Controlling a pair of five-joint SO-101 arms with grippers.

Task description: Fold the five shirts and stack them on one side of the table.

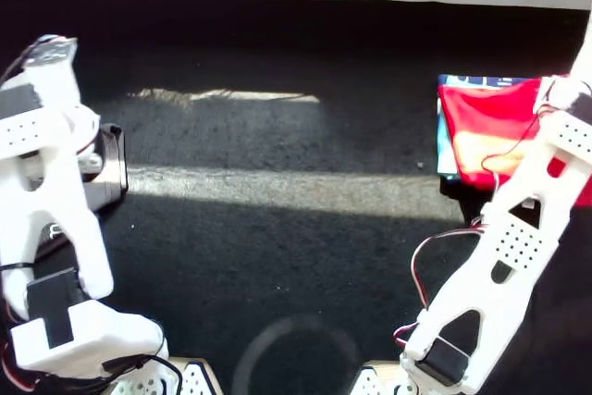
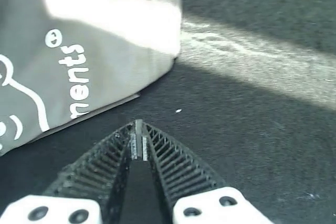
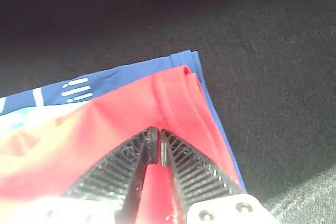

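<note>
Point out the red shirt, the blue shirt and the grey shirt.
red shirt [image 3: 178,103], right wrist view, folded corner
blue shirt [image 3: 131,71], right wrist view, strip showing beside red
grey shirt [image 2: 115,61], left wrist view, top face beside print

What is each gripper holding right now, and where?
Left gripper is shut and empty over the table. Right gripper is shut over the red shirt near its corner; whether it pinches cloth cannot be told.
</note>
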